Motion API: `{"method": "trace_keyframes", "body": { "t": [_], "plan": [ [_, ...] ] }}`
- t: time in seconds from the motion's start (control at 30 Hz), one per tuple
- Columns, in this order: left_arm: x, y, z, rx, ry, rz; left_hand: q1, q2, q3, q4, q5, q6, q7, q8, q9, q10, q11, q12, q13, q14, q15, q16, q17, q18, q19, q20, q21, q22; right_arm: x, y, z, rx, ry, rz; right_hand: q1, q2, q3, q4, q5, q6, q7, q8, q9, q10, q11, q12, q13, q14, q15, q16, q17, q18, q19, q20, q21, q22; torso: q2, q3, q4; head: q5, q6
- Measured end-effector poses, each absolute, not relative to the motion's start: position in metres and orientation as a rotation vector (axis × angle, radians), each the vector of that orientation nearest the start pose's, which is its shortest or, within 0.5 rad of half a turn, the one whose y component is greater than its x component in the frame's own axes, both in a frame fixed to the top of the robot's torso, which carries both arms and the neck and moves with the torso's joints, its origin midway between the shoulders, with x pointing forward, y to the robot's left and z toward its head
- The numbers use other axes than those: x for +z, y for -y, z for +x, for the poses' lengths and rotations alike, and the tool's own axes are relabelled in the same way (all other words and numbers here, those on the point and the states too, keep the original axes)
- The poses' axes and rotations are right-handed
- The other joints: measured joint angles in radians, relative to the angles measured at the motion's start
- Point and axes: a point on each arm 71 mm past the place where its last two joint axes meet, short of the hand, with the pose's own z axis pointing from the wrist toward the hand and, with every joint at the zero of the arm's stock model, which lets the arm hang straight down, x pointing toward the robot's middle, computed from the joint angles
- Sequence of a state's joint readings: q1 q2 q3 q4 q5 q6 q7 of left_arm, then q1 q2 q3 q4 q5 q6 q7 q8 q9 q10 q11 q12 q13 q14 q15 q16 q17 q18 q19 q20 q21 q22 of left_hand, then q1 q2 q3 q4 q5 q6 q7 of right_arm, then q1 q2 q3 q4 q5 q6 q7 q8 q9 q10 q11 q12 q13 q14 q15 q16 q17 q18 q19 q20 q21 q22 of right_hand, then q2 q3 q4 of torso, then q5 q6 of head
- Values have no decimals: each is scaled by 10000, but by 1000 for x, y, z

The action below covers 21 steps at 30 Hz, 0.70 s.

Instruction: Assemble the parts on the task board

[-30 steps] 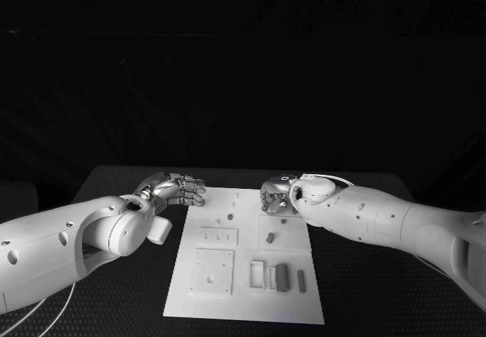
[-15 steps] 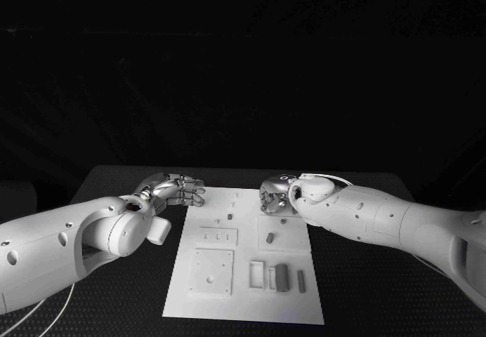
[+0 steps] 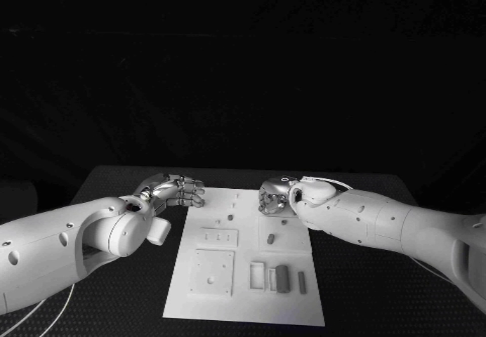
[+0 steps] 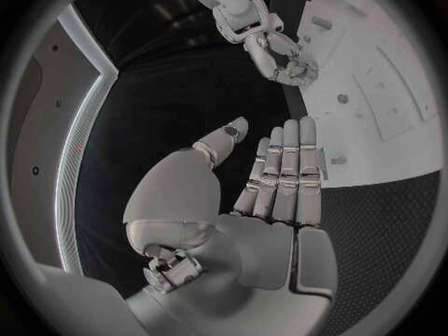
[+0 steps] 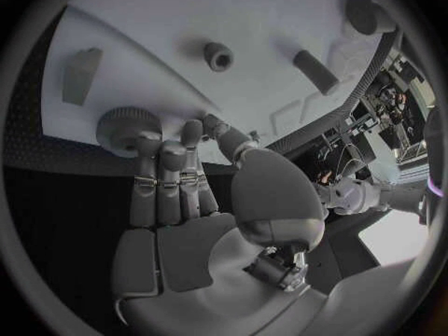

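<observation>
The task board (image 3: 248,263) lay in the middle of the black desk (image 3: 375,288), its long axis running away from the robot. In the head view, several small parts rested in its recesses: an upright-looking peg (image 3: 270,239) near the centre, and a dark bar (image 3: 281,276) and a slimmer rod (image 3: 300,281) side by side near the front right, both lying along the board's length.

The left robot hand (image 3: 178,191) sat just off the board's far left corner. The left wrist view showed what the head view could not: its fingers (image 4: 284,172) were straight and close together, thumb apart, released and holding nothing, the fingertips reaching the board's edge (image 4: 373,164).

The right robot hand (image 3: 273,196) hung over the far end of the board, its curled fingers in plain sight beside its wrist in the head view. The right wrist view revealed a round knurled part (image 5: 126,127) at the board's edge, with the fingertips (image 5: 149,145) on or just against it; whether they gripped it I could not tell. That view also showed a short ring-like part (image 5: 219,56), a cylindrical rod (image 5: 316,72) lying flat, and a small wedge-shaped block (image 5: 81,75) on the board (image 5: 187,22), well apart from each other. The left wrist view caught the right robot hand (image 4: 290,67) with fingers curled at the board's corner.
</observation>
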State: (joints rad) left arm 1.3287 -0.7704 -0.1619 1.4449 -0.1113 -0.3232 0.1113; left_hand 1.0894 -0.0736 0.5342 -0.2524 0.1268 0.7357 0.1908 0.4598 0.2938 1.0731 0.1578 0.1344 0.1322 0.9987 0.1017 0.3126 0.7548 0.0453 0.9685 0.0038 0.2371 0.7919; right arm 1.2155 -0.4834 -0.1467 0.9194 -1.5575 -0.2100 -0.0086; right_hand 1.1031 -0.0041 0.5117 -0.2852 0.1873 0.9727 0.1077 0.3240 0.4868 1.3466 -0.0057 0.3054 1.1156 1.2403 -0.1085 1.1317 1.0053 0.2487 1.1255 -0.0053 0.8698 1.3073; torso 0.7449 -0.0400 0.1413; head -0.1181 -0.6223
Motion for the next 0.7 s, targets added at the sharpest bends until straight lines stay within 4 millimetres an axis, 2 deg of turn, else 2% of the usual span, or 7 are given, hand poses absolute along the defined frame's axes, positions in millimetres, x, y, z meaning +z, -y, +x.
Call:
{"method": "trace_keyframes", "body": {
  "t": [0.1, 0.17, 0.23, 0.33, 0.47, 0.7],
  "plan": [
    [-180, -198, 510, -12816, -17079, -10536, 0, 0, 0, 0, 0, -3, 3, 0, 0, -30, 30, 0, 0, 0, 0, 0, 12, -14, 0, 0, 0, 0, -243, 187, 568, 3861, -17614, -3162, 41, -21, 96, -42, 5, 59, 14, 53, 0, 137, -71, 0, 56, 76, -70, 143, 22, -1, 71, -71, 141, 0, 4, -2, 0, 7, -20],
    [-180, -198, 510, -12801, -17071, -10542, 0, 0, 0, 0, 0, -36, 36, -31, 0, -31, 31, 0, 0, 0, 0, 0, 13, -13, 0, 0, 0, 11, -241, 187, 568, 3937, -17394, -3004, 231, -211, 715, 154, 27, 63, 12, 54, -4, 223, -87, 0, 89, 106, -76, 215, 20, -1, 91, -90, 240, 1, 9, -2, -4, 9, -22],
    [-180, -198, 510, -12794, -17067, -10544, 0, 0, 0, 0, 0, -35, 36, -39, 0, -30, 31, 0, 0, 0, 0, 0, 12, 10, 0, 0, -40, 11, -239, 186, 568, 3984, -17229, -2886, 239, -223, 906, 214, 27, 64, 12, 55, -4, 223, -87, 0, 101, 107, -75, 253, 7, -1, 91, -90, 265, 4, 10, -2, -6, 13, -10],
    [-180, -199, 510, -12790, -17066, -10542, 0, 0, 0, 0, 0, -36, 36, -40, -1, -31, 31, 0, 0, 0, 0, 0, 22, 84, 0, 0, -40, 10, -237, 184, 568, 4053, -16993, -2752, 214, -249, 971, 206, 27, 65, 11, 55, -4, 223, -87, 0, 111, 108, -75, 257, -9, -1, 113, -111, 273, 8, 12, -2, -6, 2, 4],
    [-181, -199, 511, -12774, -17057, -10545, 0, 0, 0, 0, 0, -35, 35, -39, 10, -31, 31, 0, 0, 0, 0, 0, 23, 87, 0, 1, -40, 10, -235, 176, 567, 4147, -16716, -2741, 159, -305, 1013, 194, 27, 66, 10, 55, -4, 258, -122, 0, 111, 109, -74, 258, -9, -1, 127, -124, 305, 9, 15, -9, -6, -44, 33],
    [-181, -200, 511, -12750, -17044, -10542, 0, 0, 0, 0, 0, -35, 36, -39, 9, -30, 30, -38, 0, 0, 0, 0, 32, 84, 0, 1, -40, 18, -231, 151, 567, 4239, -16104, -3086, 158, -306, 1073, 136, 25, 71, 8, 57, -4, 268, -113, 0, 120, 146, -107, 298, -20, 0, 128, -123, 356, 7, 20, -9, -6, -10, 138]
  ]
}}
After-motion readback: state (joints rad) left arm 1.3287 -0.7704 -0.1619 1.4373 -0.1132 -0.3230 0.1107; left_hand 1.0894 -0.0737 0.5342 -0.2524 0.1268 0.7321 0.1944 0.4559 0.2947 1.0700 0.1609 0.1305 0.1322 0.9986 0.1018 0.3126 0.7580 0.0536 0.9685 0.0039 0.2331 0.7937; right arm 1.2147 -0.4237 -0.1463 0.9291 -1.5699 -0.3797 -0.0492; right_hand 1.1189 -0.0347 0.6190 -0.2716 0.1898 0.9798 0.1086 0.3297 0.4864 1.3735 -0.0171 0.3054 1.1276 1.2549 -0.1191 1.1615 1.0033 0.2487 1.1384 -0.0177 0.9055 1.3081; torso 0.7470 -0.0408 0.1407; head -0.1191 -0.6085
